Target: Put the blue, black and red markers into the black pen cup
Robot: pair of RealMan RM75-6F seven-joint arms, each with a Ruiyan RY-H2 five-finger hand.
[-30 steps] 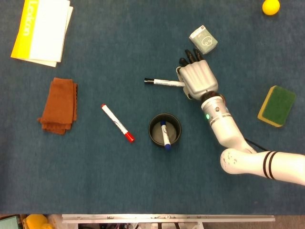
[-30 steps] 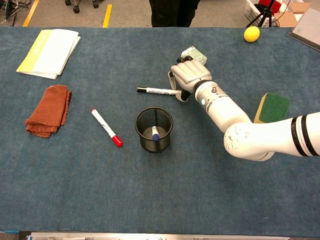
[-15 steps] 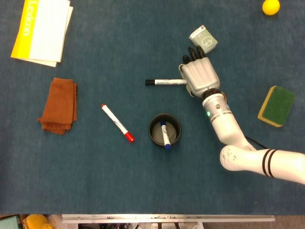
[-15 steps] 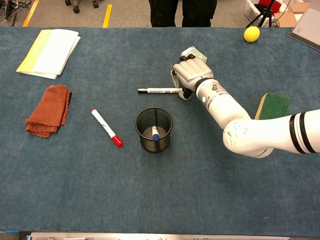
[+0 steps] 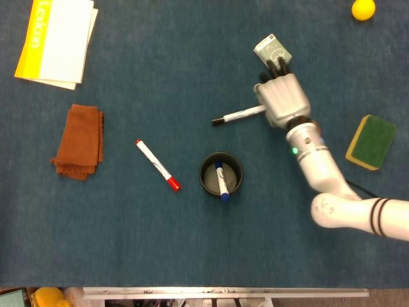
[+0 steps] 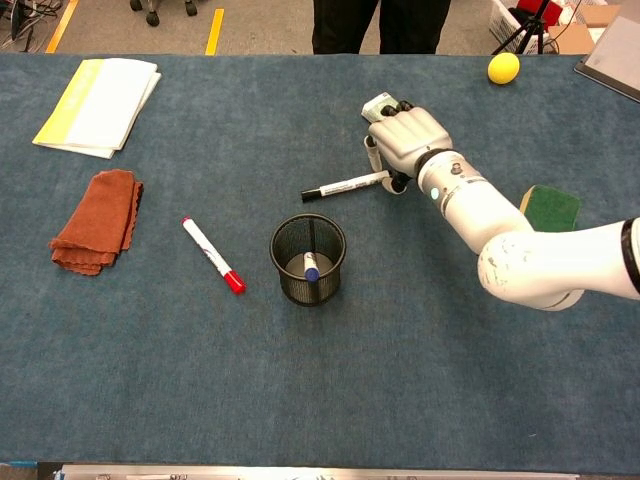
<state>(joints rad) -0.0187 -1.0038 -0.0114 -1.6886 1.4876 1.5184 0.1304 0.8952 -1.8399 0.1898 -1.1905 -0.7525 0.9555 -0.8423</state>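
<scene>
Holding the black marker (image 5: 238,116) by its tail end, the right hand (image 5: 282,100) has its fingers closed around it, cap pointing left, above and to the right of the black pen cup (image 5: 220,174). The blue marker (image 5: 220,181) already stands inside the cup. The red marker (image 5: 157,165) lies on the table left of the cup, untouched. One of three appears done; the left hand is out of sight.

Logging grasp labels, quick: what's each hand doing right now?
Left hand: not in either view.
Right hand: holds the black marker by its end.
</scene>
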